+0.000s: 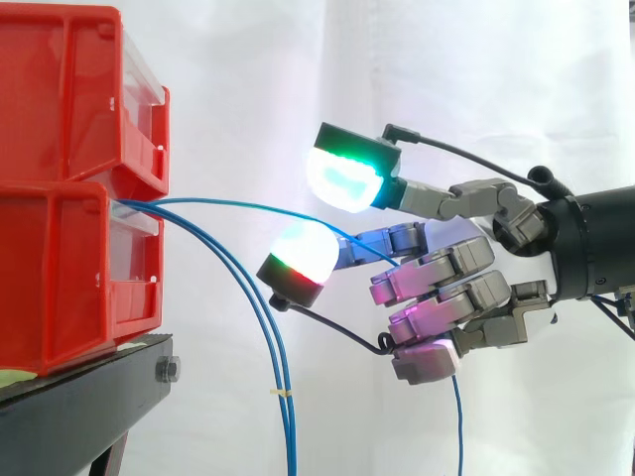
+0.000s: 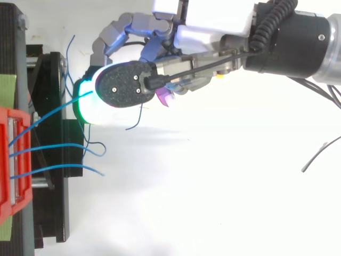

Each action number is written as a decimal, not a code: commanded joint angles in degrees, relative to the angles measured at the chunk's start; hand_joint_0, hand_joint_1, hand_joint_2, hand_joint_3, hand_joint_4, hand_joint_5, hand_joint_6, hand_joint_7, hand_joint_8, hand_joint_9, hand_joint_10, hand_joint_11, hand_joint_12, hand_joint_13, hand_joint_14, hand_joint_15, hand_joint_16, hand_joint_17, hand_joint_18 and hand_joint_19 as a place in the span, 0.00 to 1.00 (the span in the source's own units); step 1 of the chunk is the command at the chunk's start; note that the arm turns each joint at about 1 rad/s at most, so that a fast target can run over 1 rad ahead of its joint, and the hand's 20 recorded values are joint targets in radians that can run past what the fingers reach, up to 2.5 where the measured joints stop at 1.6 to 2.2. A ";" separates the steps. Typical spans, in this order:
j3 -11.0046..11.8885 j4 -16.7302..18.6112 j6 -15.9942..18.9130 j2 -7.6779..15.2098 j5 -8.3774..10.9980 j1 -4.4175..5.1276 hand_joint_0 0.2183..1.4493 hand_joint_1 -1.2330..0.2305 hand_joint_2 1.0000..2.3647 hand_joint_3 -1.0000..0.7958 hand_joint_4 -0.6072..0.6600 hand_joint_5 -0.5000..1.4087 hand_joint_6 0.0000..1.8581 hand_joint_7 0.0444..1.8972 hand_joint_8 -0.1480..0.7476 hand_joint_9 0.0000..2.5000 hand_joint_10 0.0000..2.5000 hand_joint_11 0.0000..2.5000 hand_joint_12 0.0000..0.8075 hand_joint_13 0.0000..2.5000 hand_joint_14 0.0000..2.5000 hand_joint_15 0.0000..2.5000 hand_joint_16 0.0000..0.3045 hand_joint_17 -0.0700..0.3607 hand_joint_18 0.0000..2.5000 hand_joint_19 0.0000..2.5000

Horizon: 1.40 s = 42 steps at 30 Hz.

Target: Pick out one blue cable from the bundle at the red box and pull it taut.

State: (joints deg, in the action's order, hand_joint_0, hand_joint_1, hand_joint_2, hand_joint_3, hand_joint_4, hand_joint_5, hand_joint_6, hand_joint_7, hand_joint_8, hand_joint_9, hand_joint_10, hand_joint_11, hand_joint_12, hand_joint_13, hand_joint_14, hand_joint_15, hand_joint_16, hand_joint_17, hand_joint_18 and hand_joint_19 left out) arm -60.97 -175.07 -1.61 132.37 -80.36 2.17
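Side view: two red bins point(image 1: 60, 109) sit stacked at the left on a black stand point(image 1: 79, 412), with a white curtain point(image 1: 516, 79) behind. Several thin blue cables come out of the front of the lower bin point(image 1: 60, 283). One blue cable point(image 1: 238, 205) runs to the right in a shallow arc, slightly bowed rather than straight, and reaches the robot's hand point(image 1: 446, 288), which comes in from the right. The cable disappears among the curled lower fingers, which glow magenta, and comes out again beneath them, hanging straight down past the bottom edge. The hand appears clenched around this cable. Two other fingers reach out towards the bins: the upper one has a pad glowing green and cyan, the lower one a pad glowing white with red and green; neither touches the bins. The other blue cables point(image 1: 287, 436) droop from the bin in a loose curve, close together, and drop out of view at the bottom.

Top view: the hand point(image 2: 125, 82) enters from the upper right and stops just short of the stand point(image 2: 53, 208). The red bin point(image 2: 8, 165) lies at the left edge. The blue cable point(image 2: 53, 113) climbs from the bin diagonally to the glowing fingertip and passes under it. The other blue cables point(image 2: 53, 169) lie nearly level across the stand, then bend downward just past its edge.
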 commanded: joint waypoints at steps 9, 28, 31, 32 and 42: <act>-0.03 -0.19 -2.79 -0.01 5.22 0.29 0.24 0.55 0.00 0.28 0.49 0.15 0.51 0.36 0.39 0.43 0.92 0.34 0.38 0.43 0.87 0.36 0.18 0.45 0.41 0.47; 0.06 -0.01 -2.44 -0.01 5.66 0.55 0.31 0.46 0.01 0.39 0.49 0.16 0.52 0.38 0.37 0.42 0.91 0.36 0.35 0.42 0.84 0.39 0.16 0.42 0.39 0.48; 0.06 -0.10 -2.44 -0.09 5.57 0.55 0.31 0.46 0.01 0.38 0.49 0.16 0.52 0.37 0.37 0.42 0.90 0.36 0.34 0.42 0.83 0.38 0.16 0.42 0.39 0.48; 0.06 -0.10 -2.44 -0.01 5.57 0.55 0.31 0.46 0.01 0.37 0.49 0.16 0.52 0.38 0.37 0.42 0.90 0.35 0.35 0.42 0.83 0.39 0.16 0.42 0.39 0.48; 0.15 -0.19 -2.17 -0.01 4.95 0.64 0.30 0.48 0.01 0.32 0.49 0.16 0.52 0.37 0.37 0.42 0.90 0.36 0.34 0.42 0.83 0.38 0.16 0.42 0.39 0.48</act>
State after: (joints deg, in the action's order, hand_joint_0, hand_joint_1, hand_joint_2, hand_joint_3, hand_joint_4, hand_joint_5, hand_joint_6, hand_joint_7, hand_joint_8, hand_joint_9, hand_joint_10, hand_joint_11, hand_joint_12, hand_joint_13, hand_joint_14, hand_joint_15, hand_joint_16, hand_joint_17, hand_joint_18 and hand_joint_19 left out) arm -60.84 -175.23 -3.95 132.35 -75.16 2.75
